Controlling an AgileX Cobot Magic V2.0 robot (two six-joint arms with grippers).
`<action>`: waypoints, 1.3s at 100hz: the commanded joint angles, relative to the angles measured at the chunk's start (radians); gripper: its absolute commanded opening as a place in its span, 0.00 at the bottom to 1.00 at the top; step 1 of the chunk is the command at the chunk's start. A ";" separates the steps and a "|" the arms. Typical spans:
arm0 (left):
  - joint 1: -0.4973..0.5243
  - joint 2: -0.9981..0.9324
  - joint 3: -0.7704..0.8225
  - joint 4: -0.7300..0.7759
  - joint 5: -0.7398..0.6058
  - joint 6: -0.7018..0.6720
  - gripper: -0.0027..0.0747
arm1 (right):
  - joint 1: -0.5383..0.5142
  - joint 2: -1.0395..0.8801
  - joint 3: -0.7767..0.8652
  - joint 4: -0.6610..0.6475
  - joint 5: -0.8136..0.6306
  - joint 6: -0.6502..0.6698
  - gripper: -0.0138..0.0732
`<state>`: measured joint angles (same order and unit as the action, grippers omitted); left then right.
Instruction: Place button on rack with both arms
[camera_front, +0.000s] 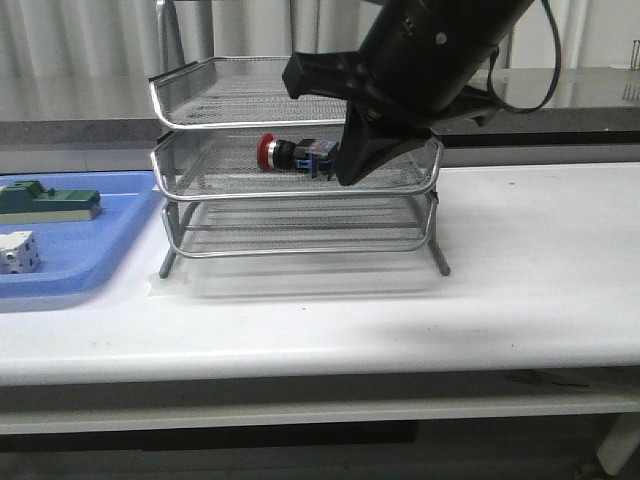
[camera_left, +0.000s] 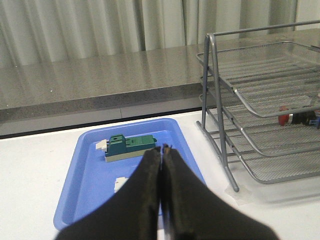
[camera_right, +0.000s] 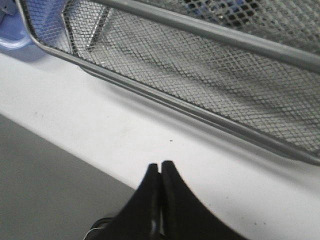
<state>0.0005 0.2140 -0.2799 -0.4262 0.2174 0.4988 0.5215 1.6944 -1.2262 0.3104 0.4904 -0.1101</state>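
The button (camera_front: 290, 153), with a red head and a blue rear block, lies on its side in the middle tier of the silver wire-mesh rack (camera_front: 158, 165). It also shows in the left wrist view (camera_left: 295, 117), inside the rack (camera_left: 218, 100). My right gripper (camera_front: 345, 178) hangs in front of the rack, just right of the button and apart from it. In the right wrist view it (camera_right: 160, 164) is shut and empty above the white table, with the rack's mesh (camera_right: 200, 30) close by. My left gripper (camera_left: 163, 148) is shut and empty in front of the blue tray; the front view does not show it.
A flat blue tray (camera_front: 110, 240) lies left of the rack and holds a green block (camera_front: 50, 200) and a white cube-like part (camera_front: 18, 250). They also show in the left wrist view: tray (camera_left: 90, 175), block (camera_left: 130, 146). A grey counter runs behind the table.
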 joint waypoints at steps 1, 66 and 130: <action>0.001 0.009 -0.027 -0.017 -0.079 -0.010 0.01 | -0.019 -0.099 0.003 -0.025 -0.011 -0.002 0.09; 0.001 0.009 -0.027 -0.017 -0.079 -0.010 0.01 | -0.331 -0.686 0.376 -0.070 -0.035 -0.002 0.09; 0.001 0.009 -0.027 -0.017 -0.079 -0.010 0.01 | -0.399 -1.343 0.691 -0.145 -0.032 -0.002 0.09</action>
<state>0.0005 0.2140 -0.2799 -0.4262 0.2174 0.4988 0.1276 0.3962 -0.5158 0.1795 0.5106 -0.1101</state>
